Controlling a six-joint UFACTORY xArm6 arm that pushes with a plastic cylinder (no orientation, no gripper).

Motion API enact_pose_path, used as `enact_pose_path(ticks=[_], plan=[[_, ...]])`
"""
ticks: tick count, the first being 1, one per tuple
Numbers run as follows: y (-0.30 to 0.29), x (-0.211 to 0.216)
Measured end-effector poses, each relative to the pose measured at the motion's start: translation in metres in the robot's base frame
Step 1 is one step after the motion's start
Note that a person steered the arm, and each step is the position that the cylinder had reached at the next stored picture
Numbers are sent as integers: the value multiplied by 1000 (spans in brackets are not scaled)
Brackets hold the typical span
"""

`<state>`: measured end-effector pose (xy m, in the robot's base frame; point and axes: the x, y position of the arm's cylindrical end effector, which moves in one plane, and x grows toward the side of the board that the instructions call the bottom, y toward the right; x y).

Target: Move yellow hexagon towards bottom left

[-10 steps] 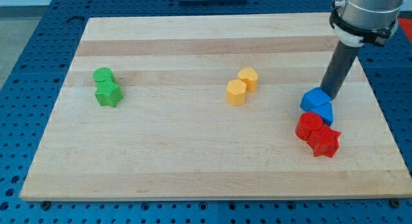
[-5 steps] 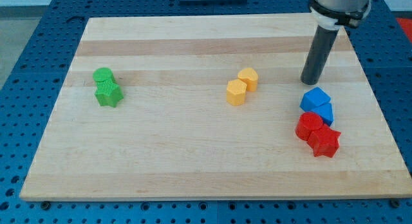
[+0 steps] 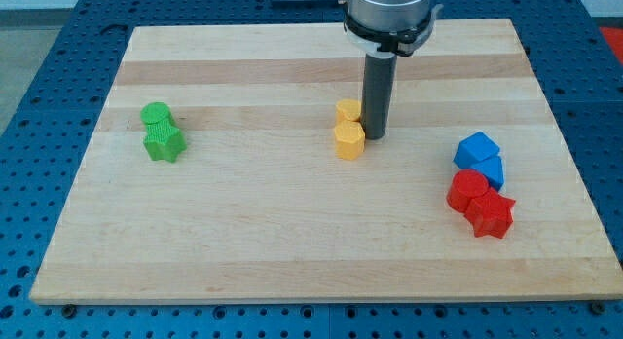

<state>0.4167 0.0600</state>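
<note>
Jawless, the rod's tip [image 3: 374, 136] presses against the right side of the yellow hexagon [image 3: 348, 141], near the wooden board's [image 3: 243, 232] middle. Just behind the hexagon, touching it, sits a second yellow block [image 3: 348, 111].

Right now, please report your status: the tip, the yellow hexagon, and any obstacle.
My tip against right side of yellow pair. Yellow hexagon mid-board, touching second yellow block. Green blocks far left, above bottom-left path.

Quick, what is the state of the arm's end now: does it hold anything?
My tip: a plain rod, no jaws, holding nothing; it stands at the right of the two yellow blocks, apparently touching them.
</note>
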Motion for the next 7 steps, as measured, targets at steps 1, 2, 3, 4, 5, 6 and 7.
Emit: enact_pose_path(ticks=[1, 2, 3, 4, 5, 6, 7], plan=[[0, 0], [0, 0], [-30, 25], [-62, 48], [-62, 48], [-92, 63], [-92, 69]])
